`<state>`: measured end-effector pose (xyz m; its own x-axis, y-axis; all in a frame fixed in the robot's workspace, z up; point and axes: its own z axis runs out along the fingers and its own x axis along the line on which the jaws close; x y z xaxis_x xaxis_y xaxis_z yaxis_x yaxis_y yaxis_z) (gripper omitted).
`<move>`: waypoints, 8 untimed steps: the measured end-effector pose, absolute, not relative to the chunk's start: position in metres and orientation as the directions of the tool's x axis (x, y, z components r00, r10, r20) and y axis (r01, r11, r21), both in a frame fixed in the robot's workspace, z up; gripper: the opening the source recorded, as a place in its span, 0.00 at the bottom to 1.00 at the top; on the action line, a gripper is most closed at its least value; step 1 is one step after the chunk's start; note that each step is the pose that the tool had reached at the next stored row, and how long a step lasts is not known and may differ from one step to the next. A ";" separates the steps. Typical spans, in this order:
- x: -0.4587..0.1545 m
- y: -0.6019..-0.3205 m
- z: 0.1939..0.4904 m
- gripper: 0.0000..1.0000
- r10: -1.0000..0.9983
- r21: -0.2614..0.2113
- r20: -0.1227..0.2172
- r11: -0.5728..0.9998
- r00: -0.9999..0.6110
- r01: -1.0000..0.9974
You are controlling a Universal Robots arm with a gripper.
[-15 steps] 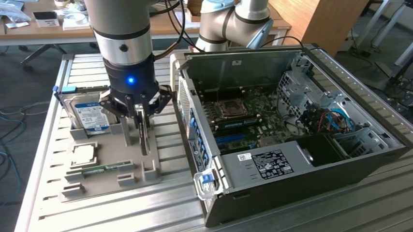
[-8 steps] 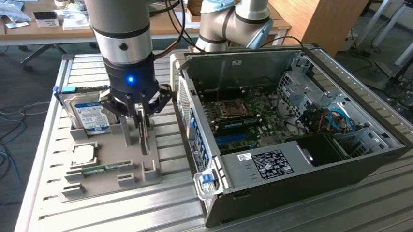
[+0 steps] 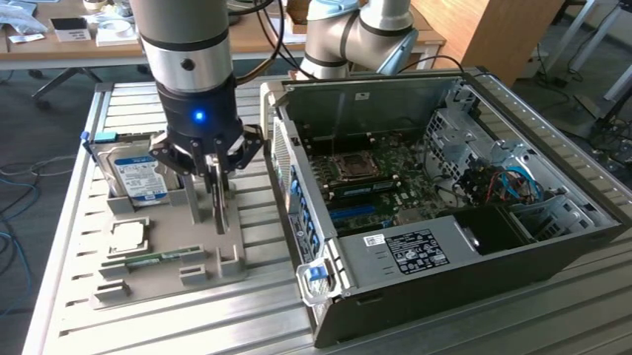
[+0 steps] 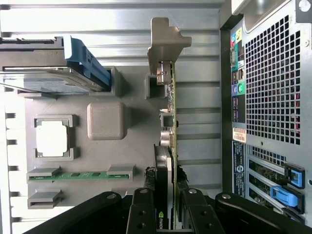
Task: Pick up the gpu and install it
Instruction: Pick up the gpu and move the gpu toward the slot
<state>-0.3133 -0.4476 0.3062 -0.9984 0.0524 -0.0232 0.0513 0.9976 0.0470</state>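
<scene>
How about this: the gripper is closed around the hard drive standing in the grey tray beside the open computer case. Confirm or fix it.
Wrong object: the wrist view shows the gripper closed around the gpu, not the hard drive. It is held above the grey tray beside the open computer case.

The gpu bracket is dull metal, the tray matt plastic.

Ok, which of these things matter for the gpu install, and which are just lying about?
In the job: gpu, claw closed on it, open computer case.
Lying about: hard drive, processor chip, memory stick, all on the grey holder.
</scene>
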 end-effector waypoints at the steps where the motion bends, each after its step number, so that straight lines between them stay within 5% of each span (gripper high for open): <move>1: -0.313 -0.448 0.307 0.27 0.052 0.047 -0.023 0.998 -0.998 0.051; 8: -0.313 -0.448 0.314 0.27 0.052 0.047 -0.023 0.998 -0.998 0.051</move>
